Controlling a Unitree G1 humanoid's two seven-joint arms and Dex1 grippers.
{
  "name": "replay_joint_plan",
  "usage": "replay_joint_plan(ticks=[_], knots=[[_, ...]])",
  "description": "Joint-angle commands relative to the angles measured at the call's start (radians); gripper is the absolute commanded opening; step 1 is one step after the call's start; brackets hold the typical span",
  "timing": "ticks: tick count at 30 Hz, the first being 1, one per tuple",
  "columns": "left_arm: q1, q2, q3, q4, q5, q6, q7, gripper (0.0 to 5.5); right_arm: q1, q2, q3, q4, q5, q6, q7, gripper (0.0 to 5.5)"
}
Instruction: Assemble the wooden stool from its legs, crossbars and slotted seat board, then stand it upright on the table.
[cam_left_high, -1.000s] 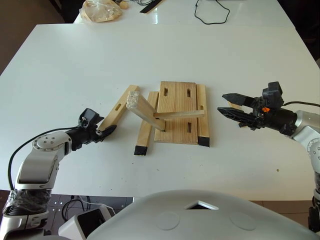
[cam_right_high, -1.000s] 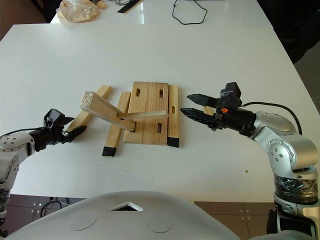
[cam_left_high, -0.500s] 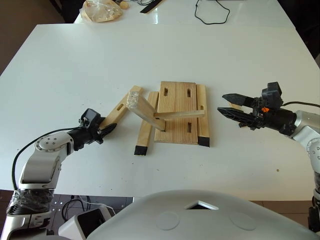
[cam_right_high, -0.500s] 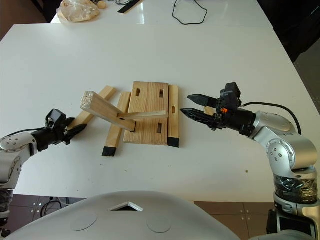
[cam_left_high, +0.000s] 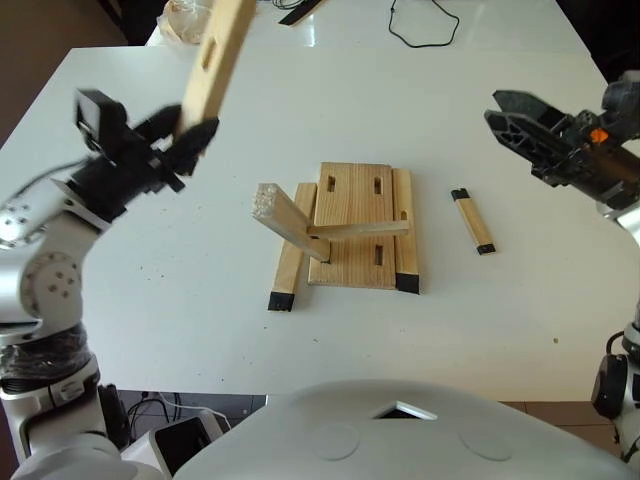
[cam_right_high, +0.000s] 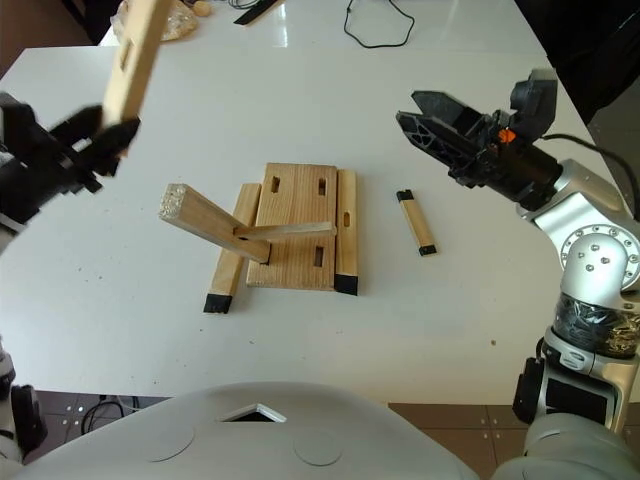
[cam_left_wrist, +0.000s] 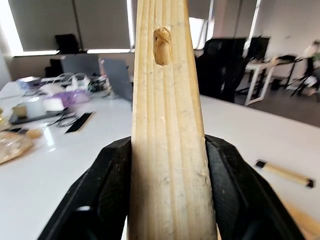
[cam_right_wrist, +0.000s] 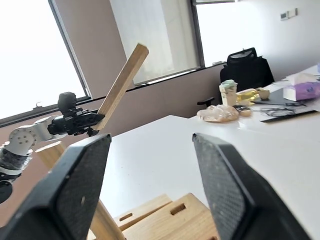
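The assembly is being judged as barely begun; the slotted seat board (cam_left_high: 355, 195) is lying flat on the tabletop (cam_left_high: 140, 260), with a tilted leg (cam_left_high: 283, 218) being carried at a slot near its left edge and a thin crossbar (cam_left_high: 360, 229) lying across it, touching that leg; whether either joint is seated cannot be told. Two black-tipped pieces are lying loose: the left loose leg (cam_left_high: 288, 268) just beside the board's left edge, the right loose leg (cam_left_high: 404, 235) along its right edge; a short crossbar (cam_left_high: 471, 221) is lying apart to the right. The raised leg (cam_left_high: 215, 55) is being grasped near its lower end by the left gripper (cam_left_high: 190, 133), high over the tabletop's left side; the right gripper (cam_left_high: 492, 108) is being held up at the right, released, with nothing between its fingers. Fitting of the other legs and crossbars, and the righting of the stool, are being taken as left to do.

In the left wrist view both pads (cam_left_wrist: 112, 185) are being shown pressed against the raised leg, with a slot in its face; the tabletop layout is being given by the eye views; in the right wrist view the far arm and its leg are being shown up at the left, not between the spread fingers.
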Motion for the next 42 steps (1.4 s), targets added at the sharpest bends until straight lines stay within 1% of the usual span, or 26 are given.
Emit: replay_joint_plan(ticks=[1,2,4,7,9,11,15,24,33,35,37,42], knots=[[-0.099,0.108,0.038,-0.161,-0.391,0.113,-0.030,2.04,-0.120,0.012,0.027,-0.071,0.137,0.074,-0.036,3.19],[-0.126,0.118,0.028,-0.176,-0.457,0.121,-0.008,2.04,-0.140,0.011,0.034,-0.088,0.171,0.087,-0.037,3.24],[-0.157,0.128,-0.007,-0.205,-0.544,0.126,0.032,2.04,-0.172,0.009,0.051,-0.117,0.217,0.104,-0.043,3.61],[-0.159,0.131,-0.068,-0.253,-0.601,0.130,0.069,2.04,-0.215,0.010,0.096,-0.158,0.246,0.120,-0.055,3.91],[-0.145,0.131,-0.098,-0.270,-0.606,0.132,0.069,2.04,-0.236,0.013,0.128,-0.177,0.255,0.125,-0.045,3.91],[-0.128,0.125,-0.133,-0.272,-0.569,0.131,0.052,2.04,-0.250,0.019,0.152,-0.189,0.258,0.122,-0.041,3.91],[-0.109,0.119,-0.179,-0.266,-0.504,0.120,0.023,2.04,-0.272,0.019,0.171,-0.202,0.285,0.124,-0.033,3.91],[-0.058,0.130,-0.199,-0.287,-0.417,0.102,-0.035,2.04,-0.318,0.000,0.180,-0.191,0.318,0.132,-0.022,3.91],[-0.026,0.136,-0.246,-0.301,-0.301,0.070,-0.063,2.04,-0.326,-0.007,0.196,-0.193,0.310,0.132,0.006,2.57],[-0.023,0.139,-0.253,-0.302,-0.291,0.064,-0.066,2.04,-0.326,-0.006,0.197,-0.195,0.310,0.132,0.007,2.41],[-0.026,0.141,-0.256,-0.303,-0.298,0.061,-0.062,2.04,-0.321,-0.009,0.201,-0.200,0.300,0.130,0.012,2.04],[-0.058,0.138,-0.242,-0.281,-0.376,0.070,-0.021,2.04,-0.290,-0.025,0.215,-0.225,0.248,0.116,0.048,2.03]])
